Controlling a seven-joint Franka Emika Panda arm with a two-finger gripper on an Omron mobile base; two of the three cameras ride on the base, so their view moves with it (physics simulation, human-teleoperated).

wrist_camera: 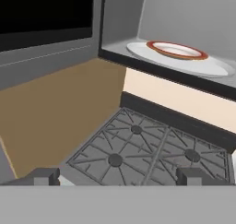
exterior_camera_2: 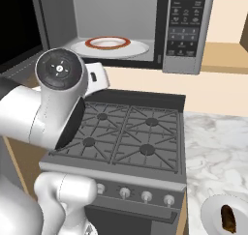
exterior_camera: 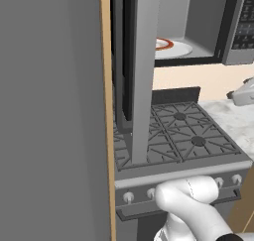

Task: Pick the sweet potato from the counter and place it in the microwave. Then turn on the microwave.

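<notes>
A: What is being shown over the stove point(exterior_camera_2: 126, 137)?

B: The microwave point(exterior_camera_2: 145, 26) is being shown mounted above the dark gas stove, its door point(exterior_camera: 131, 61) being held swung wide open. Inside, a white round plate point(exterior_camera_2: 111, 48) with an orange-red ring is being seen on the grey floor.

A: And the hand?

B: The hand point(wrist_camera: 119, 174) is being held out in front of the stove, below and in front of the open microwave. Its two dark fingertips point(wrist_camera: 44, 176) are being kept spread wide apart, and nothing is being gripped between them.

A: Where is the sweet potato?

B: The sweet potato point(exterior_camera_2: 228, 218) is being seen as a small brownish lump lying on a small white dish point(exterior_camera_2: 213, 214), on the marbled counter point(exterior_camera_2: 213, 147) to the right of the stove, well apart from the hand.
</notes>
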